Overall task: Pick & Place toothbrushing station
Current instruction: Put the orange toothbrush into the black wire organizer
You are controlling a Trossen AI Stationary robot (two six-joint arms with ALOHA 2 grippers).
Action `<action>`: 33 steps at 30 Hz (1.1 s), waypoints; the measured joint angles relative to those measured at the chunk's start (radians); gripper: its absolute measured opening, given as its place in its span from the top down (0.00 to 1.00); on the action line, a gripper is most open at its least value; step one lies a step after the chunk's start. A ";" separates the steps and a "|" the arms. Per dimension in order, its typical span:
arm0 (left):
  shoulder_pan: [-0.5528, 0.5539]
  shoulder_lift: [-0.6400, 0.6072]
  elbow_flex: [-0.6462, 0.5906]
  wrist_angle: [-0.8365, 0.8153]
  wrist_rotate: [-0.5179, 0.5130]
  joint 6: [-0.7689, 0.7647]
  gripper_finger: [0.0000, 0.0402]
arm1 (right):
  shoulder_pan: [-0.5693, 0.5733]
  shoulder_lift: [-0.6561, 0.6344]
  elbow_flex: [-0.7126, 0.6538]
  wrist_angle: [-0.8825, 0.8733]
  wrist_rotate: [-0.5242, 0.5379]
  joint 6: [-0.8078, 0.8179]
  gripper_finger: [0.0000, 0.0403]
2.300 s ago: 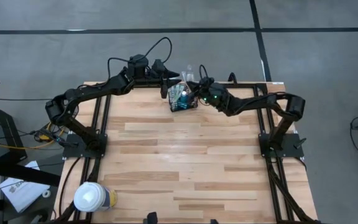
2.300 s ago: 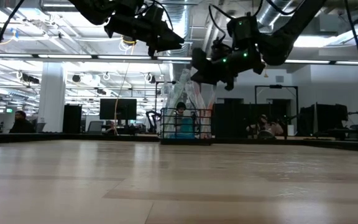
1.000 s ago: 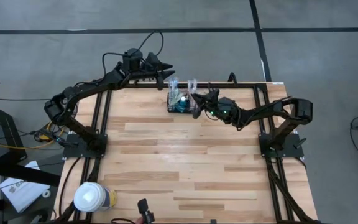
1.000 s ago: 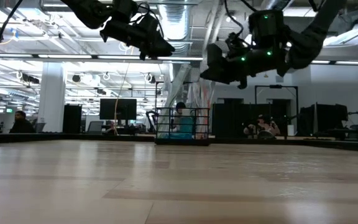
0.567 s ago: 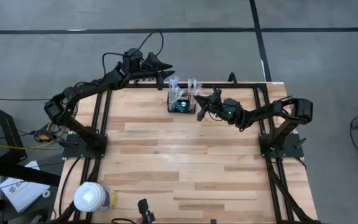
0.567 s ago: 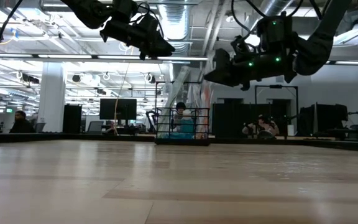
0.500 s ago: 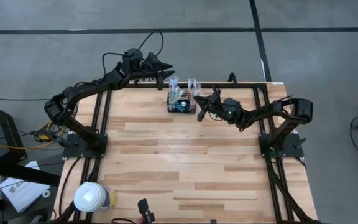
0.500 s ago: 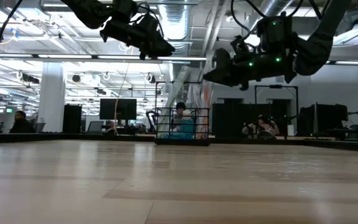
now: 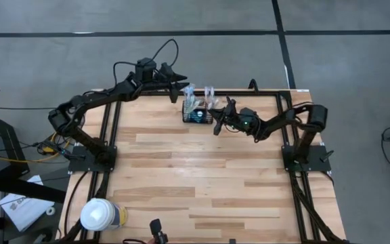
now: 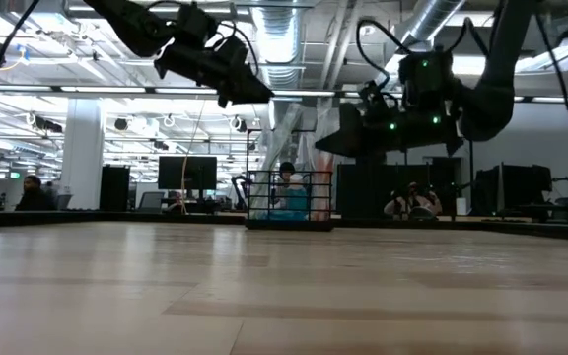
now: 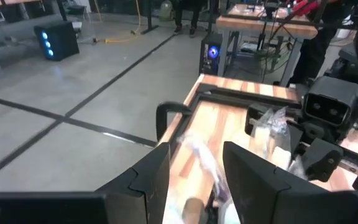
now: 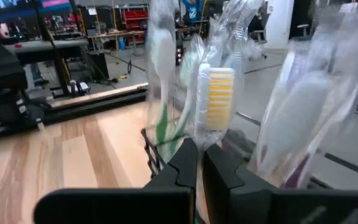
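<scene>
Wire basket of wrapped toothbrushes, far edge of desk.
Right hand just beside basket, fingers nearly closed, holding nothing; left hand open, empty, hovering behind. Best: open right hand, seat fingers astride the rim, lift level.

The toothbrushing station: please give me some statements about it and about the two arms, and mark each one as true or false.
1. The toothbrushing station stands near the far edge of the table, between the two arms. True.
2. The right gripper has its jaws wide open. False: in the right wrist view they are nearly together, close to the wrapped toothbrushes.
3. The left gripper has its jaws apart. True.
4. The cup stands inside the station. False: it stands alone at the near left corner of the table.
5. The station lies tipped on its side. False: in the low view it stands upright on the table.
</scene>
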 joint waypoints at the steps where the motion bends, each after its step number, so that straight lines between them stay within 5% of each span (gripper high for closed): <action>1: 0.000 0.000 -0.013 0.006 0.000 -0.003 0.65 | 0.002 0.023 0.000 0.025 0.000 0.000 1.00; 11: 0.000 0.000 -0.057 0.024 0.000 -0.012 0.65 | 0.004 0.110 -0.001 0.199 -0.001 0.003 0.96; 24: 0.000 0.000 -0.057 0.069 0.001 -0.012 0.65 | -0.025 -0.043 0.000 -0.070 -0.004 0.090 0.41; 33: 0.000 0.000 -0.057 0.075 0.001 -0.012 0.65 | -0.030 -0.158 0.000 -0.211 -0.001 0.080 0.29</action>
